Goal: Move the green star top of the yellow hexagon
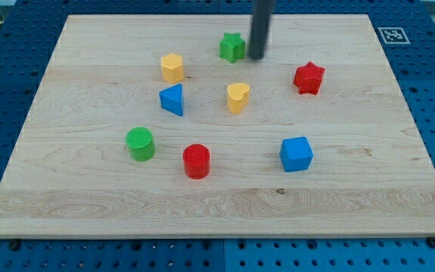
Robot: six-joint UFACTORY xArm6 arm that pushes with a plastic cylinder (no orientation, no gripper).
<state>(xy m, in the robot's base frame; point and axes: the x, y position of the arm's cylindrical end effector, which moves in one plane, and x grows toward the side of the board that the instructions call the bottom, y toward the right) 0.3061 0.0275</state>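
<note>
The green star (232, 47) lies near the top middle of the wooden board. The yellow hexagon (172, 67) sits to its lower left, about a block's width away. My tip (256, 57) stands just right of the green star, close beside it or touching its right edge; the dark rod rises out of the view's top.
A blue triangle (172, 99) lies below the yellow hexagon. A yellow heart (238, 97) is at the centre, a red star (309, 78) at the right. A green cylinder (140, 143), red cylinder (196, 161) and blue cube (296, 153) lie lower down. The board (368, 211) rests on blue pegboard.
</note>
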